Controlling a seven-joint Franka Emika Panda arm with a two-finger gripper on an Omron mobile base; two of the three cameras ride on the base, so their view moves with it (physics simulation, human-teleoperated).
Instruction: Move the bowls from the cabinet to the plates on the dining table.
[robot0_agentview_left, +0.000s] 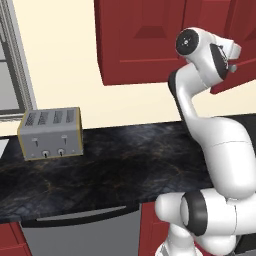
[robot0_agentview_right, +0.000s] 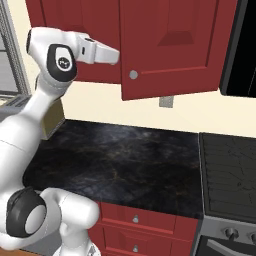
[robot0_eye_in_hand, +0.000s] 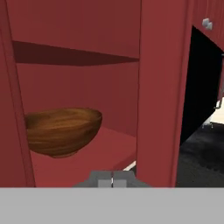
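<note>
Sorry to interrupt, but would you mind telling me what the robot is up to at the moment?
The arm is raised to the red wall cabinet above the black counter. Its gripper is shut and empty, at the front of the open cabinet. In the hand view, a brown wooden bowl sits on the lower shelf, untouched. A toaster stands on the counter to the left.

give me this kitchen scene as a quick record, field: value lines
gripper: shut, holding nothing, raised at the wall cabinet
cabinet door: swung partly open, round silver knob on it
inside cabinet: brown wooden bowl upright on the lower shelf
second bowl: cannot tell
counter: black stone top, toaster at its left end
stove: right of the counter
</note>
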